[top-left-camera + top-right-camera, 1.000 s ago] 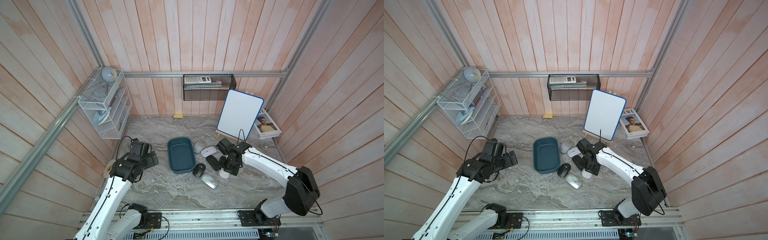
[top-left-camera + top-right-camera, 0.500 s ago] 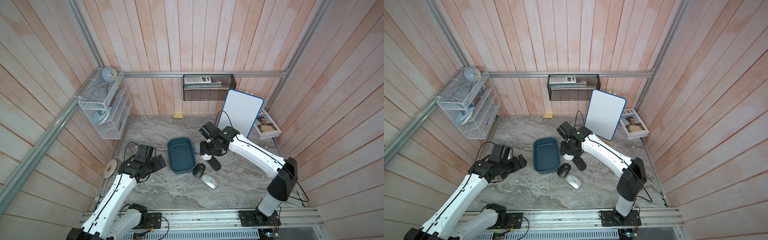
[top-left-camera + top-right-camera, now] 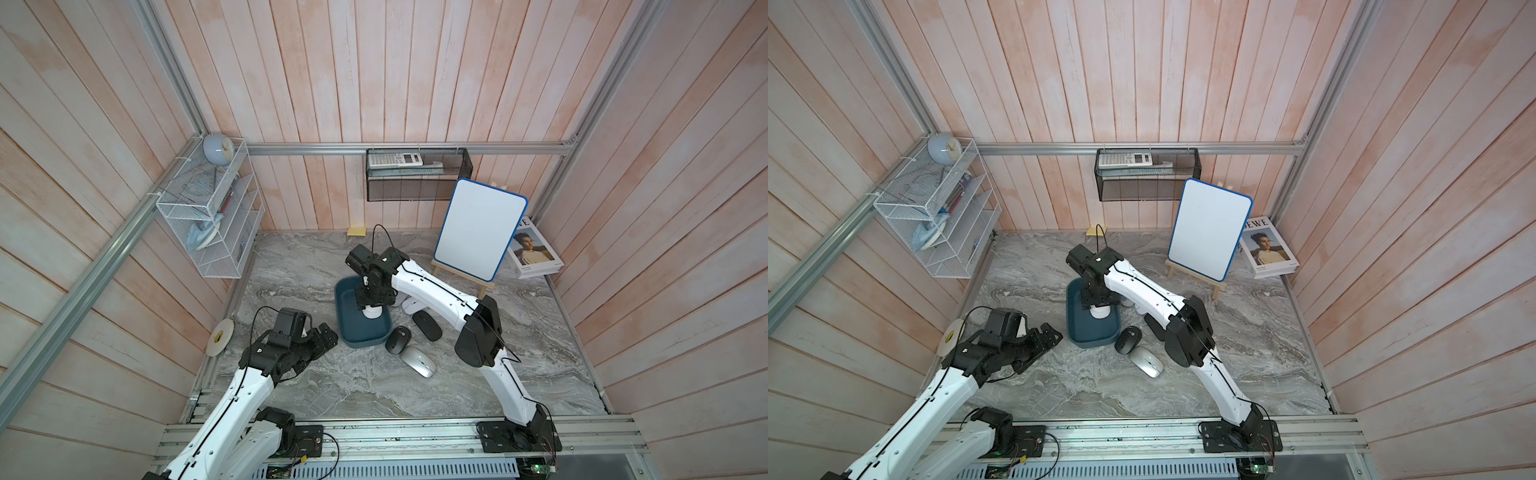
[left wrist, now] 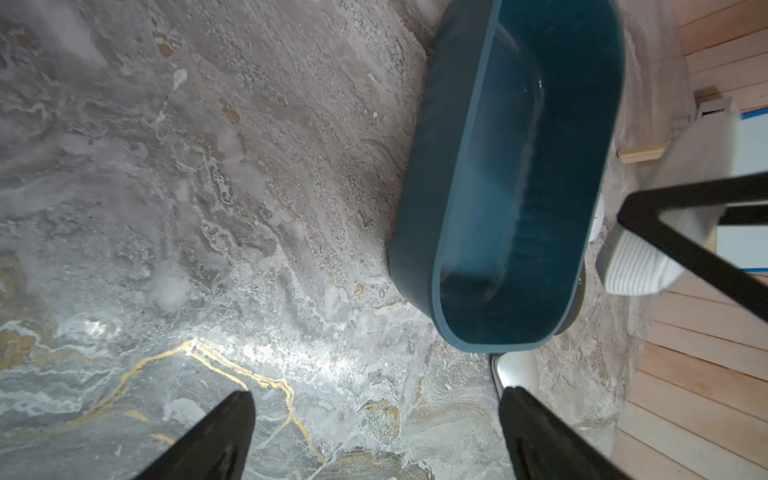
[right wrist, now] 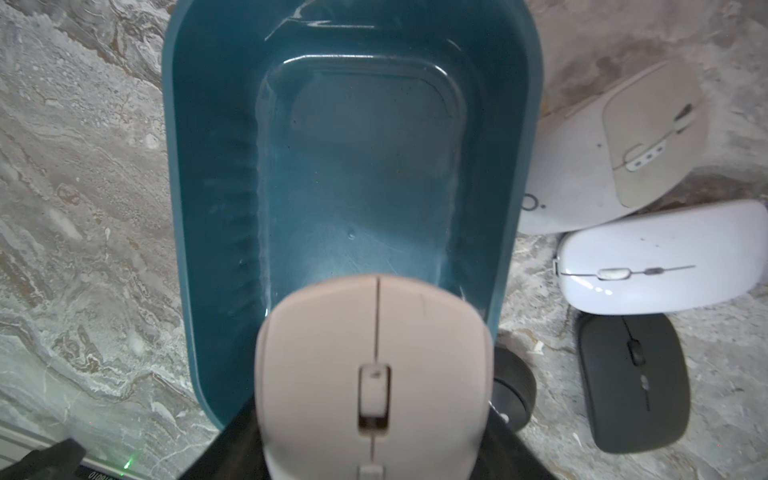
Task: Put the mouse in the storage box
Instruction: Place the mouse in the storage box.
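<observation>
Mouse [image 5: 374, 374], pale, is hanging over the storage box [image 5: 208, 208], your right tool [image 3: 371, 302] clamping its flanks. Judging it light, stiff and slippery-shelled, you are best gripping across the sides. Your left tool [image 4: 374, 399] is hovering empty, jaws spread, near the box. You are counting one box and six mice, five lying on the table [image 3: 332, 386]: big white mouse [image 5: 615, 145], flat white mouse [image 5: 665, 257], flat black mouse [image 5: 631, 382], round dark mouse [image 3: 398, 339], silver mouse [image 3: 417, 361].

The black fingers [image 5: 230, 451] clamp a beige mouse [image 5: 374, 365] over the teal storage box [image 5: 216, 187], which stretches ahead of them on the counter [image 5: 83, 208].
</observation>
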Controlling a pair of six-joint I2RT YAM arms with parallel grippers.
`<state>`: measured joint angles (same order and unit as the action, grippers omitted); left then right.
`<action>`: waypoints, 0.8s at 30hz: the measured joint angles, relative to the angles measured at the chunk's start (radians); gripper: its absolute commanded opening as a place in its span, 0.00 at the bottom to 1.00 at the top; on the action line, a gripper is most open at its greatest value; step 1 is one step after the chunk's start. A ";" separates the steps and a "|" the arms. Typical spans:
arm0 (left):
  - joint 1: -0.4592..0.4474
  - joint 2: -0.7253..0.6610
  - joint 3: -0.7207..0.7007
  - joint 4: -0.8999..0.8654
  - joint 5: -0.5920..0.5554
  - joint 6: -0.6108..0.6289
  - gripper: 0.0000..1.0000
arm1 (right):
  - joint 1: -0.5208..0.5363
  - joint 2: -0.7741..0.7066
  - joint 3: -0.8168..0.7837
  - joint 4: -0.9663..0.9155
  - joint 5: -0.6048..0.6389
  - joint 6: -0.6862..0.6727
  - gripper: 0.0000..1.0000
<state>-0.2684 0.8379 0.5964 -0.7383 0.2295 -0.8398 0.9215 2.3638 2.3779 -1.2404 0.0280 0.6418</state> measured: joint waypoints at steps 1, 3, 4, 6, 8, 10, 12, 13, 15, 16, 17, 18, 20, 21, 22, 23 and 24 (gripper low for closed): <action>0.000 -0.004 -0.009 0.007 0.006 -0.007 0.98 | 0.000 0.025 0.032 -0.011 0.000 0.000 0.46; 0.000 -0.009 -0.021 0.016 0.016 -0.019 0.98 | 0.000 0.079 0.103 -0.033 -0.001 0.000 0.46; 0.000 -0.011 -0.024 0.017 0.019 -0.022 0.98 | 0.000 0.101 0.130 -0.040 -0.002 0.001 0.47; 0.000 -0.014 -0.024 0.022 0.024 -0.027 0.98 | 0.000 0.147 0.179 -0.052 -0.003 0.002 0.47; 0.000 -0.016 -0.024 0.023 0.025 -0.030 0.98 | 0.000 0.180 0.202 -0.055 -0.003 0.005 0.47; 0.000 -0.016 -0.024 0.024 0.025 -0.030 0.98 | 0.000 0.206 0.209 -0.053 -0.001 0.008 0.47; 0.000 -0.016 -0.024 0.024 0.025 -0.029 0.98 | -0.001 0.225 0.210 -0.048 0.010 0.012 0.48; 0.000 -0.016 -0.024 0.024 0.025 -0.029 0.98 | -0.001 0.230 0.210 -0.045 0.018 0.012 0.48; 0.000 -0.016 -0.024 0.024 0.025 -0.029 0.98 | -0.002 0.236 0.210 -0.032 0.043 0.013 0.48; 0.000 -0.016 -0.024 0.024 0.025 -0.029 0.98 | -0.003 0.236 0.210 -0.025 0.055 0.013 0.48; 0.000 -0.016 -0.024 0.024 0.025 -0.029 0.98 | -0.005 0.236 0.210 -0.014 0.067 0.013 0.49; 0.000 -0.016 -0.024 0.024 0.025 -0.029 0.98 | -0.007 0.236 0.210 -0.001 0.078 0.013 0.49; 0.000 -0.016 -0.024 0.024 0.025 -0.029 0.98 | -0.013 0.237 0.210 0.021 0.094 0.012 0.50; 0.000 -0.016 -0.024 0.024 0.025 -0.029 0.98 | -0.017 0.238 0.210 0.029 0.100 0.012 0.50; 0.000 -0.016 -0.024 0.024 0.025 -0.029 0.98 | -0.021 0.238 0.210 0.037 0.103 0.012 0.50; 0.000 -0.016 -0.024 0.024 0.025 -0.029 0.98 | -0.026 0.240 0.211 0.042 0.105 0.012 0.50; 0.000 -0.016 -0.024 0.024 0.024 -0.029 0.98 | -0.032 0.241 0.214 0.046 0.106 0.012 0.50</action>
<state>-0.2684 0.8215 0.5720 -0.7147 0.2539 -0.8688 0.8898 2.6053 2.5916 -1.1946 0.1337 0.6537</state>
